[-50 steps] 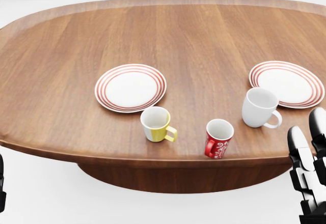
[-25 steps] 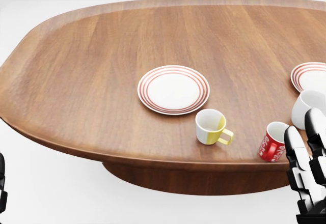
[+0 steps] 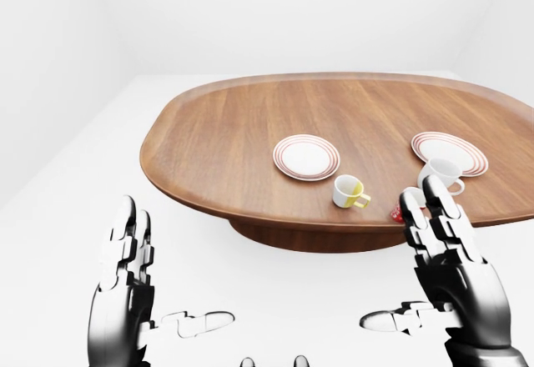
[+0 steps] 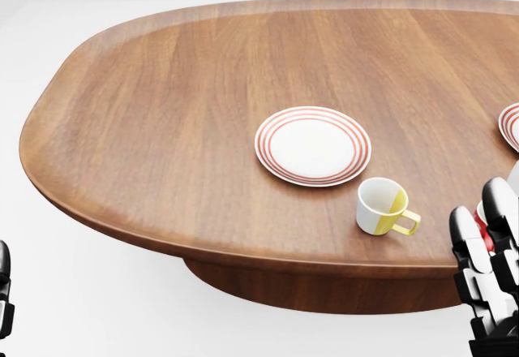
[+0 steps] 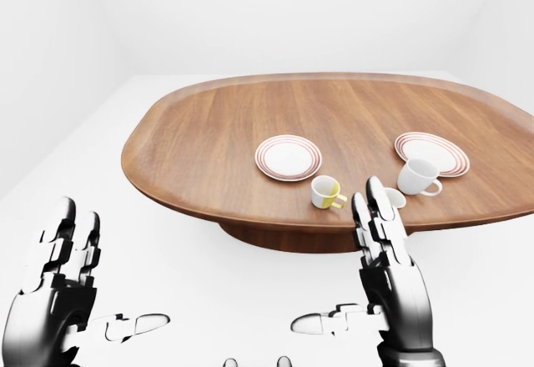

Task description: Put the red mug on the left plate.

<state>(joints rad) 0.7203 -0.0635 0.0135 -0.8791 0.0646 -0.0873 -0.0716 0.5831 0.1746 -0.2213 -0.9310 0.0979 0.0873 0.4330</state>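
Note:
The red mug (image 4: 482, 226) stands near the table's lower edge at the right of the head view. Only a red sliver of it shows behind my right hand's fingers. The left plate (image 4: 313, 145), white with red rings, lies empty up and to the left of the mug. My right hand (image 3: 438, 242) is open and empty, raised below the table edge in front of the mug, apart from it. My left hand (image 3: 125, 258) is open and empty at the lower left, well off the table.
A white-and-yellow mug (image 4: 383, 206) stands between the left plate and the red mug. A white mug (image 5: 415, 176) sits by the right plate (image 5: 430, 152). The oval wooden table (image 3: 250, 133) stands on a dark pedestal on a white floor.
The whole picture has shifted: plates and mugs slid rightward in the head view as the camera moved. The red mug has gone mostly behind my right hand. The hands stay open.

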